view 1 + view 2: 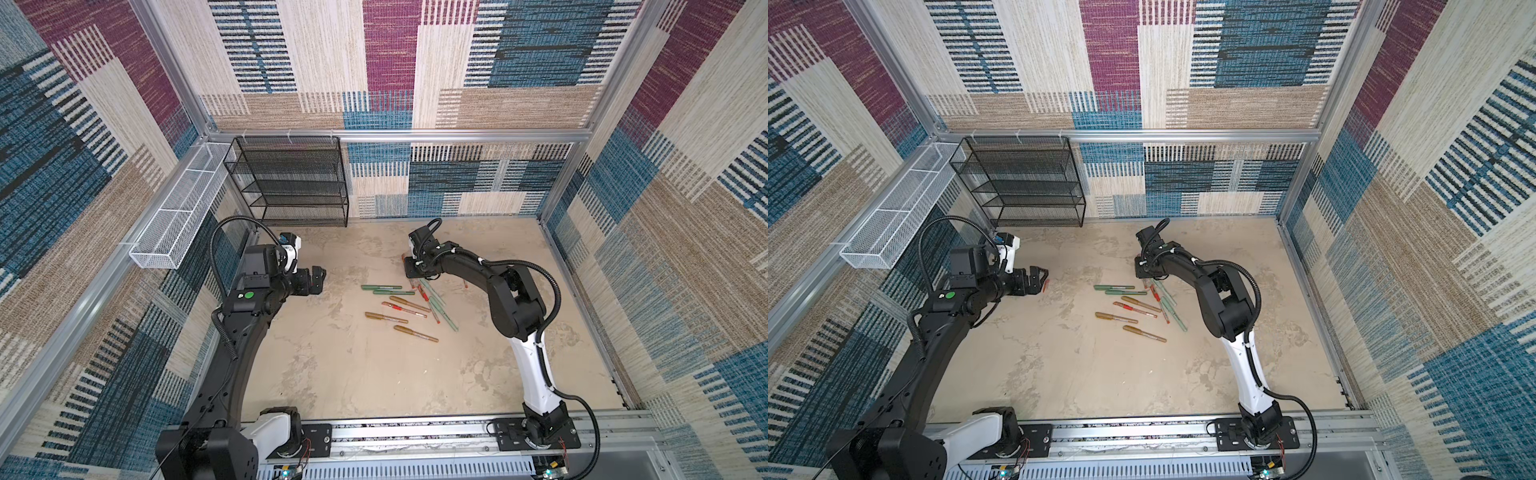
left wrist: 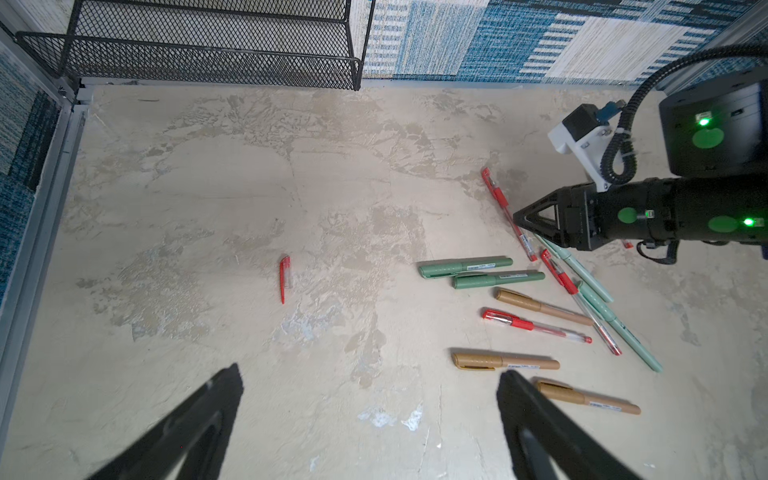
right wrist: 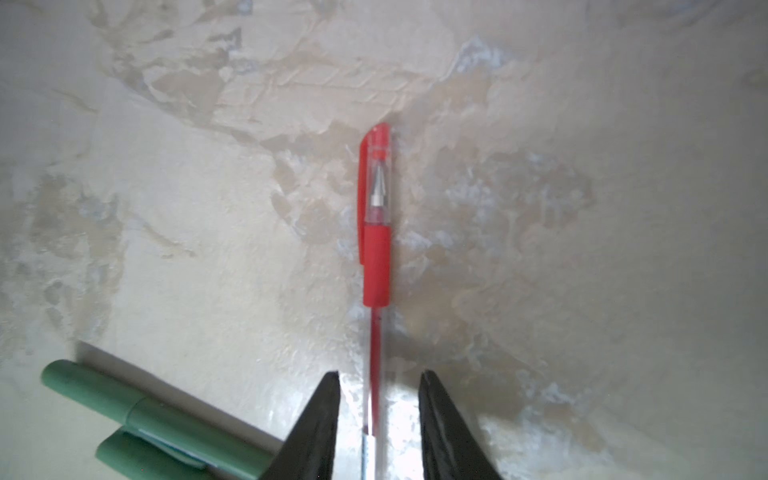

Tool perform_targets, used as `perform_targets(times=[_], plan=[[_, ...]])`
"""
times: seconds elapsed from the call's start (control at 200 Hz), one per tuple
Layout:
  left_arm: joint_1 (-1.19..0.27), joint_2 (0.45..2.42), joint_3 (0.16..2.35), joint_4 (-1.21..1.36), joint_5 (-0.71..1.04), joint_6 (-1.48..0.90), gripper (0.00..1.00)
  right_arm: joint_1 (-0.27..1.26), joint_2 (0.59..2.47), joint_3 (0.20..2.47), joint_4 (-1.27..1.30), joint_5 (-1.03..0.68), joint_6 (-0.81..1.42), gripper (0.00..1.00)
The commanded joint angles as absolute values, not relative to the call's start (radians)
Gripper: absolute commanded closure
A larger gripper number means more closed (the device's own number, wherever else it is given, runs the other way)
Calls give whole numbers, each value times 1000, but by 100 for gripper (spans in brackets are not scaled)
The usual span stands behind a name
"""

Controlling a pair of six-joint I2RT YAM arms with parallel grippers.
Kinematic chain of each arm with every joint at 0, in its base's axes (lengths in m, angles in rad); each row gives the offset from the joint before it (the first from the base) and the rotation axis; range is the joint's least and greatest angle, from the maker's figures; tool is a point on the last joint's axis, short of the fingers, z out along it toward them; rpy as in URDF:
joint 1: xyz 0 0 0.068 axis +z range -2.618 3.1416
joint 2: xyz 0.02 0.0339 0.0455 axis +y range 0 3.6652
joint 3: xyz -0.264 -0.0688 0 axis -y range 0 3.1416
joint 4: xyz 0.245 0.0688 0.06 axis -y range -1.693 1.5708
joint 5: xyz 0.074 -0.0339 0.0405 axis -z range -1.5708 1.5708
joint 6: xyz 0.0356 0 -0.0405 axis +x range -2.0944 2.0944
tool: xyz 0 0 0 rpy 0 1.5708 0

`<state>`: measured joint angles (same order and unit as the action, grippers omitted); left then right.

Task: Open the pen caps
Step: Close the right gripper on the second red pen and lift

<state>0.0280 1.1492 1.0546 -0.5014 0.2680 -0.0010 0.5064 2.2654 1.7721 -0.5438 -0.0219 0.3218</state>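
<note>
Several pens lie scattered at mid-table, red-accented, green and gold-bronze, and those I see whole have their pen caps on. My right gripper is down over one red pen. Its jaws are open, straddling the clear barrel with a gap on each side. That pen's red clipped cap points away from the fingers. One loose red cap lies alone on the table ahead of my left gripper. The left gripper hovers wide open with nothing between its fingers, left of the pens in both top views.
Two green markers lie just beside the right fingers. A black mesh shelf stands at the back left, and a white mesh basket hangs on the left wall. Aluminium rails border the table.
</note>
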Motion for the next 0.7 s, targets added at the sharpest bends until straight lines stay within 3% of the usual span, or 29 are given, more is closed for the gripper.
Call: perform_targets(times=[0.0,0.321,0.541,0.691], plan=[[28,1142,1057,-491,276,-12,1,512,2268,1769,-534,9,313,67],[29,1141,1044,-476,270,-9,1,525,2341,1808,-553,32,300,76],[29,1141,1046,-478,279,-15,1,528,2344,1814,-544,22,300,90],[29,1141,1058,-489,309,-33,0,528,2312,1836,-545,2,318,92]])
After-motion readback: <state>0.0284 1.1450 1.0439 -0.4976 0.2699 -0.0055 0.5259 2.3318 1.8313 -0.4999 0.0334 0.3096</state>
